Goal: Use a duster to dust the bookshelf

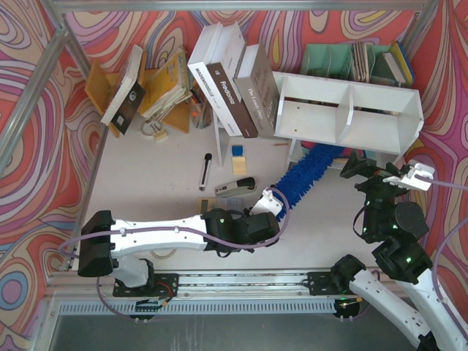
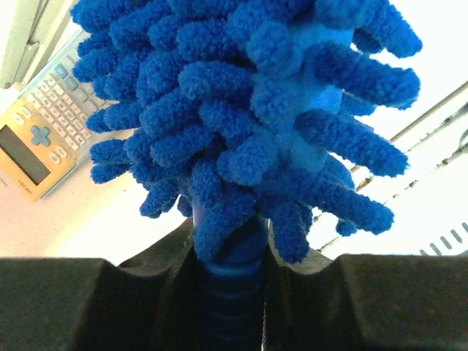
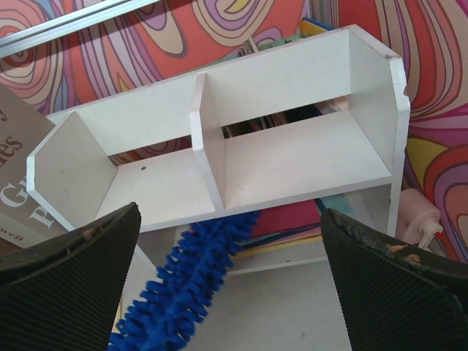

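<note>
Black left gripper: clamps shut on the ribbed blue handle of the duster, right at the root of the fluffy head. Holds it low over the table, head aimed away and to the right.

Duster head: runs from those jaws up to the bookshelf and passes beneath the bottom board, roughly under the centre divider in the right wrist view. Cannot tell whether the bristles touch the board.

Right gripper: stands with jaws wide apart, clear of the duster, raised just in front of the shelf's right compartment.

Bookshelf: sits at the far right of the table, open face towards the arms, two compartments side by side.

Surroundings: thick books lean against the shelf's left end. Teal organiser behind the shelf. Orange wooden rack at far left, well apart. Black pen on the table near the left gripper. Yellow calculator on the table just left of the duster head, left wrist view.
</note>
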Motion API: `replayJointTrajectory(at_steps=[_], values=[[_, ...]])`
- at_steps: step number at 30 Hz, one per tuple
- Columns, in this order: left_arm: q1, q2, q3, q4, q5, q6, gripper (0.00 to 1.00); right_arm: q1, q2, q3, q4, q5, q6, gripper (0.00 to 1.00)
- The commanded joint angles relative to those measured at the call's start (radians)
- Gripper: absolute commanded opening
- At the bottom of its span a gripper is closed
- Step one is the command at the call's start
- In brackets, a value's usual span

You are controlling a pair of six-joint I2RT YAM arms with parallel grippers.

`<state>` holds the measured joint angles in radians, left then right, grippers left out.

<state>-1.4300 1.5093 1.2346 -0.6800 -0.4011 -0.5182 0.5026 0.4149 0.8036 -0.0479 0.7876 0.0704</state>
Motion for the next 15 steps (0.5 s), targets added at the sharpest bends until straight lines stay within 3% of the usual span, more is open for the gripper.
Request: replayJointTrajectory(at_steps=[1,6,15], values=[[0.037,-0.037,-0.052,0.038,-0.080,-0.074,0.00,-0.004,-0.024,-0.010,0.047,0.017,-0.025,0.99],[0.056,-0.065,-0.079,0.090,-0.066,-0.076,0.00,-0.004,-0.037,-0.019,0.063,0.006,-0.032,0.99],[0.055,0.109,0.130,0.127,0.038,0.033,0.00,-0.004,-0.036,-0.024,0.065,0.011,-0.039,0.99]])
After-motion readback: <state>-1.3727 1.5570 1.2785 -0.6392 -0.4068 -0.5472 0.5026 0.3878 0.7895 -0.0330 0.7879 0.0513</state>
